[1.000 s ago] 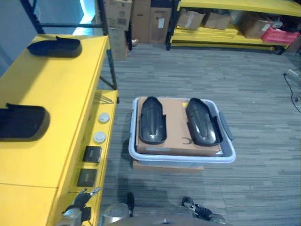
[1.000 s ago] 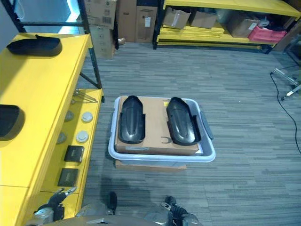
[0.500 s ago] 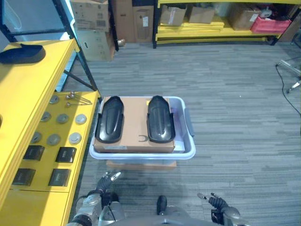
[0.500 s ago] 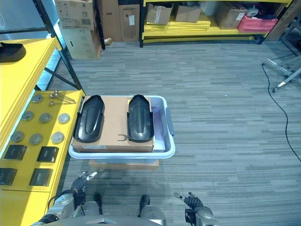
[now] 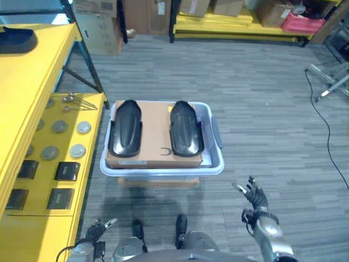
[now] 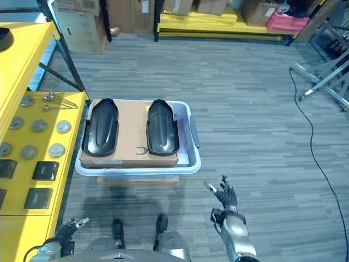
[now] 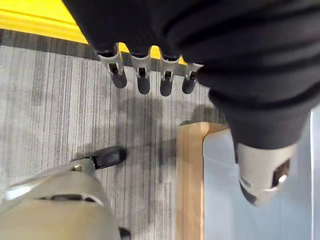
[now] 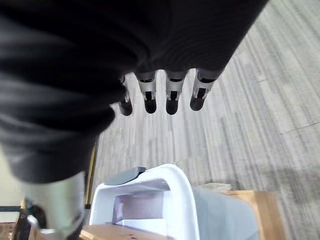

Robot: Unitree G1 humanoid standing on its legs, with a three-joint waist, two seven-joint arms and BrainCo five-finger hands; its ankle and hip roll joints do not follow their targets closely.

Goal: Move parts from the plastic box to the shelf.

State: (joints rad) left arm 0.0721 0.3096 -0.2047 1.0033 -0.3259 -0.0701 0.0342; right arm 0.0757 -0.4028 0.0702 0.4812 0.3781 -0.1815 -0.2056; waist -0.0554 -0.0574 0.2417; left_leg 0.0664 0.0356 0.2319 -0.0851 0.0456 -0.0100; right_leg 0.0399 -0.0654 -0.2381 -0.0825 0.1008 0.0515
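Two black moulded parts lie side by side on a brown cardboard box [image 5: 158, 136] inside the pale plastic box [image 5: 215, 164], which stands on the grey carpet floor [image 5: 262, 98] on top of a flat cardboard piece [image 5: 158, 182] that peeks out under its near edge. The left part [image 5: 125, 127] sits along the box's left edge and the right part [image 5: 186, 127] toward its right edge, with bare cardboard between them. Neither hand touches the box or the parts. The right hand [image 5: 252, 195] hangs over the carpet off the box's near right corner, fingers straight and spread, holding nothing. The left hand [image 5: 97, 227] is low by the near left corner of the box, beside the yellow shelf [image 5: 32, 98]; its fingers look relaxed and empty, though it is small in the head views. Another dark part [image 5: 16, 39] rests at the far end of the shelf's upper level, and round discs [image 5: 83, 127] and dark square blocks [image 5: 66, 171] lie on its lower level.
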